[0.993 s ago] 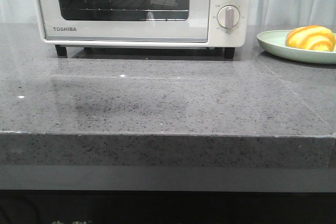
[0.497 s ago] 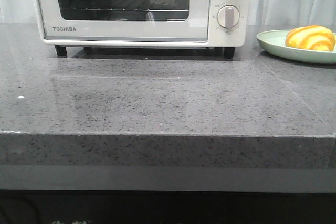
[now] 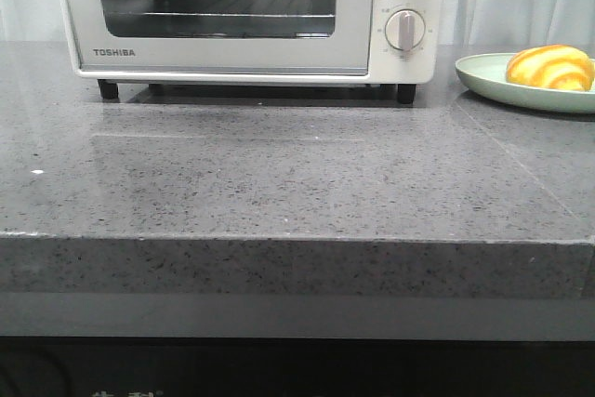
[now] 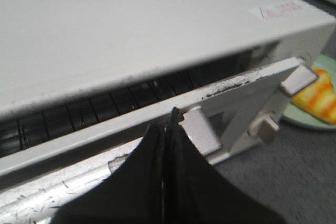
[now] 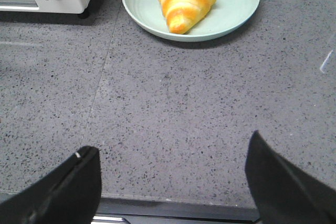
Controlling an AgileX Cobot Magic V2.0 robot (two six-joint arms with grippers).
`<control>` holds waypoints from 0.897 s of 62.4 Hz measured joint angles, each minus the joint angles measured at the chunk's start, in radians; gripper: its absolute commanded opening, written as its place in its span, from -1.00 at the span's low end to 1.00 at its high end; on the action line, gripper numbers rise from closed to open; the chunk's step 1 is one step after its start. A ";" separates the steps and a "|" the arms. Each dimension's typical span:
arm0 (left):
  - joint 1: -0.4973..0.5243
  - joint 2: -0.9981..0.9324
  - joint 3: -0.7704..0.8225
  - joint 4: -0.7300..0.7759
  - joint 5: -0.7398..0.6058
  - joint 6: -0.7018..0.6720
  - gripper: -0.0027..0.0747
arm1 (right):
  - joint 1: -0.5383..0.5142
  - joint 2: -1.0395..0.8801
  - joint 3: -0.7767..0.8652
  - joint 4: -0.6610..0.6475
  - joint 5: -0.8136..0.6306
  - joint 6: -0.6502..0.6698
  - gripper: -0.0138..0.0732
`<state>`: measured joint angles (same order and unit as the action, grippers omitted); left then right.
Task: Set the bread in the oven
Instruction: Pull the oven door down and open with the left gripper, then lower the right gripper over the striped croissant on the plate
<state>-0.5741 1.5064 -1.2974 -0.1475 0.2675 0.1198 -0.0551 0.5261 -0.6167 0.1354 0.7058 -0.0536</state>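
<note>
The left gripper [image 4: 167,135] is pressed together at the top edge of the oven [image 3: 251,16] door, which is seen slightly ajar in the left wrist view. The right gripper [image 5: 170,174] is spread wide above the grey speckled countertop [image 3: 297,183]. The bread [image 3: 548,67] is seen on the pale green plate [image 3: 483,81] at the right edge, beside the oven.
</note>
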 measured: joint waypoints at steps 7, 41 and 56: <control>-0.010 -0.037 -0.013 0.000 0.196 0.000 -0.98 | 0.000 0.000 0.000 0.000 0.000 0.000 0.65; -0.019 -0.361 -0.009 0.238 0.714 -0.195 -0.98 | 0.000 0.021 -0.034 -0.004 0.046 0.021 0.65; -0.019 -0.488 0.100 0.274 0.736 -0.227 -0.98 | 0.000 0.236 -0.179 -0.033 0.103 0.066 0.65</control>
<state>-0.5934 1.0183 -1.1970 0.1266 1.0036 -0.1069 -0.0551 0.7619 -0.7953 0.1028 0.8087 0.0127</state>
